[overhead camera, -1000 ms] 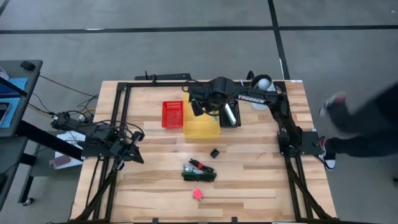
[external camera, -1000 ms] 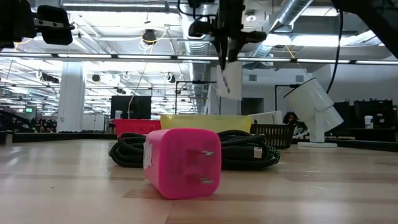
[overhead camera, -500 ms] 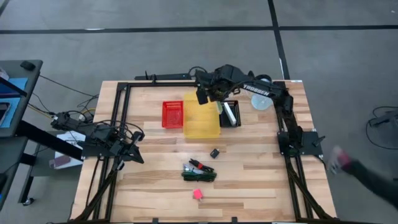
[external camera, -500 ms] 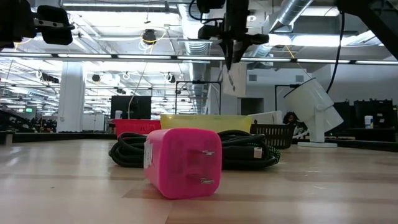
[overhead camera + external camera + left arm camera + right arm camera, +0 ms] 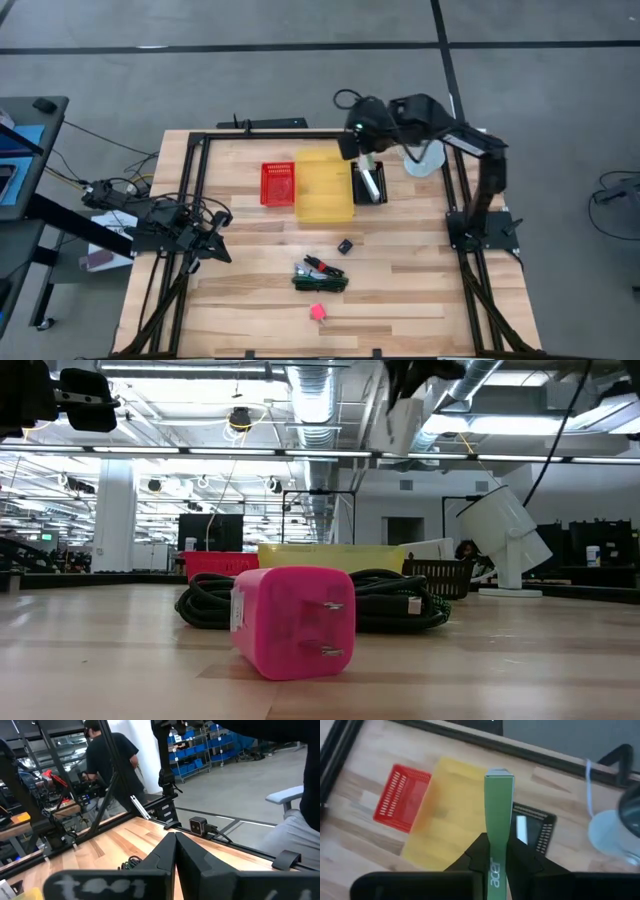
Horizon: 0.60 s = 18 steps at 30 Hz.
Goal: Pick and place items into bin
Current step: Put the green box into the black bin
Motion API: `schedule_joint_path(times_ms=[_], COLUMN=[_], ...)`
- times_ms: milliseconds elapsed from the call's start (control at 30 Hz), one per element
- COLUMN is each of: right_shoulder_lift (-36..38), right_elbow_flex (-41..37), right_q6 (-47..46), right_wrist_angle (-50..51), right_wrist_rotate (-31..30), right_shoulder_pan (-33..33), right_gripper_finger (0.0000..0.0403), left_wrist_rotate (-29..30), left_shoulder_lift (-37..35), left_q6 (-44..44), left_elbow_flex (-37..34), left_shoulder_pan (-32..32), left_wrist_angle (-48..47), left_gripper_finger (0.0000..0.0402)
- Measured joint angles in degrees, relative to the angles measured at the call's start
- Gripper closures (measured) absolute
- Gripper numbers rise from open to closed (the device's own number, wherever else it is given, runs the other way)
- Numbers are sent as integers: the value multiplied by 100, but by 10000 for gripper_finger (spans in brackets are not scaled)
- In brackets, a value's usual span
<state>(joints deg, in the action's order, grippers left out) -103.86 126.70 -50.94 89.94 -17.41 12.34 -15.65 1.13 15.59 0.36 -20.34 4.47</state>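
Observation:
My right gripper (image 5: 352, 145) hangs high over the table's far side, shut on a thin green strip (image 5: 498, 805) that shows pale in the low view (image 5: 403, 422). Below it stand a yellow bin (image 5: 323, 185), a red basket (image 5: 278, 184) and a black basket (image 5: 372, 185) with a white bar (image 5: 521, 829) inside. Black cords (image 5: 320, 277), a pink plug block (image 5: 318, 311) and a small dark piece (image 5: 345, 245) lie on the wood nearer the front. My left gripper (image 5: 215, 245) rests shut at the table's left. My right gripper pinches the green strip's near end (image 5: 495, 851) between its two fingers (image 5: 475, 851). The fingers slant down from above and lie along the strip, which sticks out past the fingertips. The strip is lifted clear, high above the bins.
A white lamp (image 5: 425, 158) stands at the far right corner, close to the right arm. A black frame rail (image 5: 260, 124) runs along the far edge. Bare wood lies between the bins and the cords.
My right gripper has risen steeply with the green strip and gone toward the table's far right, tipping as it went. The strip has gone up with it, from just above the yellow bin to well above the bins.

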Motion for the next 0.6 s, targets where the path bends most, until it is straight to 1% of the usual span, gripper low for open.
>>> schedule_joint_path(times_ms=[67, 200, 300, 367, 467, 600], right_shoulder_lift=[288, 838, 1121, 1252, 1336, 1282], right_elbow_flex=[-427, -1574, -2397, -2830, -3267, -3489], right_q6=[-5, -147, -396, -450, -423, -206], right_wrist_angle=[3, 7, -16, -158, -633, -1190], right_wrist_rotate=[-68, -152, -333, -326, -159, -9], right_shoulder_pan=[-77, -235, -347, -397, -463, -570], right_gripper_finger=[365, 363, 365, 367, 365, 363], left_wrist_rotate=[-1, -1, -1, -1, 0, -1], left_shoulder_lift=[0, 0, 0, 0, 0, 0], left_q6=[-7, 11, -15, -9, 5, -27], left_elbow_flex=[1, 2, 0, 0, 1, 1], left_shoulder_pan=[0, 1, 0, 2, 1, 0], left_wrist_angle=[0, 0, 0, 0, 0, 0], left_gripper_finger=[401, 401, 401, 401, 402, 401])
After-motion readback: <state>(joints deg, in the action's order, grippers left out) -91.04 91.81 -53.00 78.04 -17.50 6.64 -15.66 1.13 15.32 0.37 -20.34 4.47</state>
